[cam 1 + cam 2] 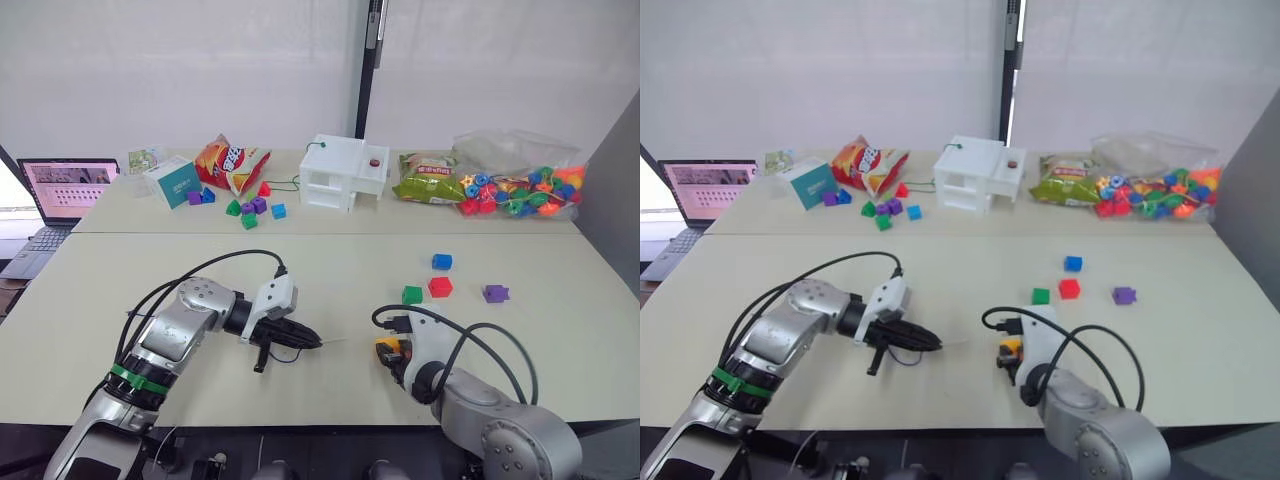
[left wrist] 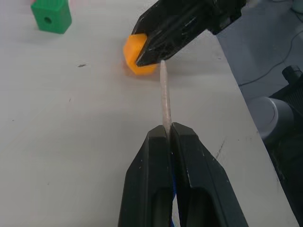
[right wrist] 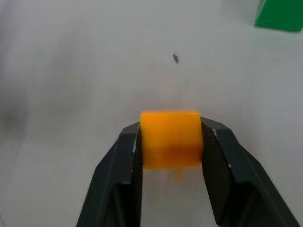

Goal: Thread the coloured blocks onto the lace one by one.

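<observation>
Left wrist view, left hand [image 2: 169,135] pinching lace [image 2: 164,101], right hand [image 3: 170,142] gripping orange block [image 3: 170,137], green block [image 2: 51,15] nearby.

Pale table [image 1: 150,290] with coloured blocks [image 1: 440,287]

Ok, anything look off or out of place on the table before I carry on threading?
Nothing stands out. The left gripper pinches the lace with its pale tip aimed at the yellow-orange block clamped in the right gripper. The green, red, blue and purple blocks sit loose and apart on the table.
</observation>
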You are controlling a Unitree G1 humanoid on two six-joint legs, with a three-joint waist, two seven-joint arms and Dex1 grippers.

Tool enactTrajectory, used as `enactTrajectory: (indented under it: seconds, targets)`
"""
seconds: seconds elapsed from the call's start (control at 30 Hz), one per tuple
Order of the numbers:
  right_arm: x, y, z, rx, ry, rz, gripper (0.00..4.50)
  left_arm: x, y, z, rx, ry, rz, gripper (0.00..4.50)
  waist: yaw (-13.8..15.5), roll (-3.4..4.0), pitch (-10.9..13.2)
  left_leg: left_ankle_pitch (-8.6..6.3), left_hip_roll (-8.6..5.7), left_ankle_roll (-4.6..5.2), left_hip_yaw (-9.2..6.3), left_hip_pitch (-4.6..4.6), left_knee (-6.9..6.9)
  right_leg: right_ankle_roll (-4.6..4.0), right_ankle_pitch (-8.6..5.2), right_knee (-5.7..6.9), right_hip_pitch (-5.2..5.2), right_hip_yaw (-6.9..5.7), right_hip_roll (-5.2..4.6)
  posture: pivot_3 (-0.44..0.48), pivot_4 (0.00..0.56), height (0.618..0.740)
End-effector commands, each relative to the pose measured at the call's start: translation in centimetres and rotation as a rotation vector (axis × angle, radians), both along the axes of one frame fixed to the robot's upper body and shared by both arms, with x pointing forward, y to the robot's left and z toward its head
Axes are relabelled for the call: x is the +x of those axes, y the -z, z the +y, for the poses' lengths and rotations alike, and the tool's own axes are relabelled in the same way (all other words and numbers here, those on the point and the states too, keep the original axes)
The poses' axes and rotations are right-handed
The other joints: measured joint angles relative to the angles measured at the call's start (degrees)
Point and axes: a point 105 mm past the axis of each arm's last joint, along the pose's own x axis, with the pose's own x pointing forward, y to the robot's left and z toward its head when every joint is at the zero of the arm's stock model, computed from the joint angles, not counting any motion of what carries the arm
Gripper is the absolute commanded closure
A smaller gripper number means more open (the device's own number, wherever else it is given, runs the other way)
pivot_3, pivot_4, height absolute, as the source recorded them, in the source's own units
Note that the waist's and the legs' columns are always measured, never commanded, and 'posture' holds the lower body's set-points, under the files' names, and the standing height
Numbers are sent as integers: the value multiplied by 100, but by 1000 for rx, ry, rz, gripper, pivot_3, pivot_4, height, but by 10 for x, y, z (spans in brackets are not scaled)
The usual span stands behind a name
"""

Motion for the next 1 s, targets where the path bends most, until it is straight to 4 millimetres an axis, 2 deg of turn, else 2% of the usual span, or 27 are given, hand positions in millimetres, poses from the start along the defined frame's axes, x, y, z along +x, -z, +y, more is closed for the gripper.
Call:
enactTrajectory:
  seconds: [0.03, 0.17, 0.33, 0.4, 0.5, 0.63, 0.77, 0.87, 1.0]
  targets:
    - [-5, 20, -5, -17, 27, 54, 3335, -6, 0, -7, 27, -13, -30, 4500, 0, -1, -1, -1, 2, 1, 0, 12, -3, 0, -1, -1, 8, 1, 1, 0, 150, 740]
    - [-4, 19, -9, 5, 51, 44, 3335, -14, 8, -10, 85, -22, -46, 4500, 14, -6, -4, -1, 8, 1, -1, 26, -3, -2, -2, -3, 25, 1, 4, 0, 150, 740]
    - [0, 2, -5, 53, 40, -33, 3335, -13, 8, -18, 104, -64, -60, 4500, 22, -7, -4, -1, 9, 1, -1, 28, -2, -2, -2, -3, 27, 1, 4, 0, 150, 740]
    - [2, -6, -8, 45, 36, -69, 2292, -15, 8, -19, 110, -60, -60, 4500, 19, -7, -4, -1, 9, 1, -1, 27, -2, -2, -2, -2, 24, 1, 4, 0, 150, 740]
    - [5, -20, -9, 50, 24, -108, 1259, -16, 7, -18, 111, -61, -57, 4500, 14, -7, -4, -1, 8, 1, 1, 24, -3, -3, -2, 0, 17, 3, 4, 0, 150, 740]
    - [10, -62, -2, 125, -51, -231, 21, -17, 6, -15, 112, -66, -55, 4500, 13, -6, -3, 1, 9, -2, 2, 20, -4, -4, -2, 5, 7, 6, 6, 0, 150, 740]
    - [11, -80, -1, 90, -285, -272, 21, -20, 2, -15, 88, -42, -41, 4500, 41, -5, -2, -1, 9, 1, 0, 20, -3, -4, -2, 1, 11, 0, 7, 0, 150, 740]
    - [2, -78, -9, 43, -571, -207, 21, -19, 0, -15, 101, -32, -61, 4500, 66, -6, 1, -5, 0, 7, 0, 18, -1, -4, -2, -11, 21, -2, -6, 0, 150, 740]
    - [-2, -69, -28, 1, -824, -153, 21, -18, -3, -17, 114, -26, -64, 4500, 52, -9, 3, -8, 8, 13, 1, 24, -3, -4, -2, -32, 42, -9, 3, 0, 150, 740]
